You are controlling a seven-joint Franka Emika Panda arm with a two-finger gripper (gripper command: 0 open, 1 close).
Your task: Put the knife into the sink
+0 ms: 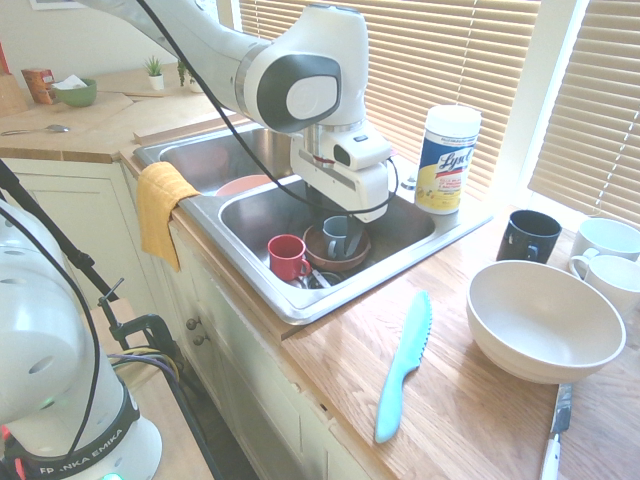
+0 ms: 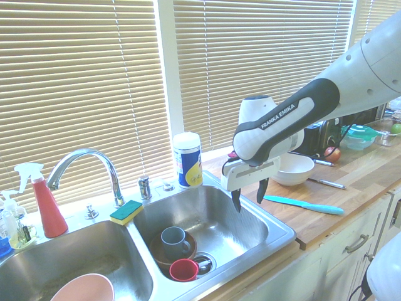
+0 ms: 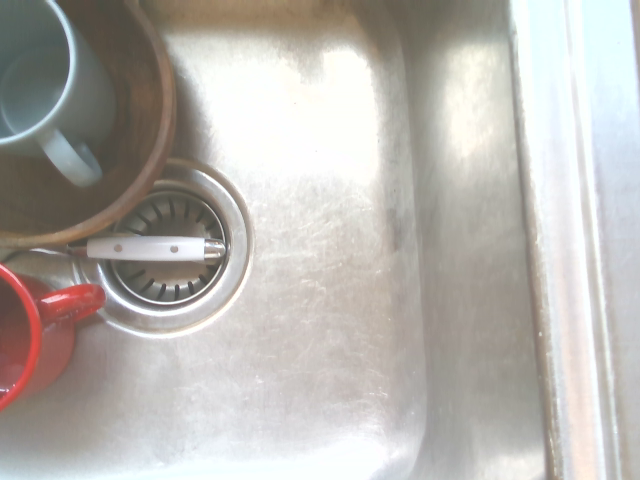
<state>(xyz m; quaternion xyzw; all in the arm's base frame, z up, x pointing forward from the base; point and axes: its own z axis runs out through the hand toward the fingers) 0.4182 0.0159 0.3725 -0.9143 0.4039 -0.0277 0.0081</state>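
The turquoise knife [image 1: 404,364] lies flat on the wooden counter to the right of the sink [image 1: 330,305], apart from the gripper; it shows too as the knife [image 2: 303,204] beyond the basin's right rim. My gripper [image 2: 250,195] hangs open and empty over the right basin of the sink [image 2: 276,222], fingers pointing down. From the other side the gripper [image 1: 343,233] sits above the dishes. The wrist view looks straight down on the sink floor [image 3: 330,300] and its drain.
A grey mug in a brown bowl [image 1: 338,245] and a red cup [image 1: 287,258] sit in the right basin. A Lysol canister [image 1: 447,160], a black mug [image 1: 528,236], a big white bowl [image 1: 543,320] and a white-handled knife [image 1: 555,435] stand around the counter. A yellow cloth [image 1: 160,208] hangs over the rim.
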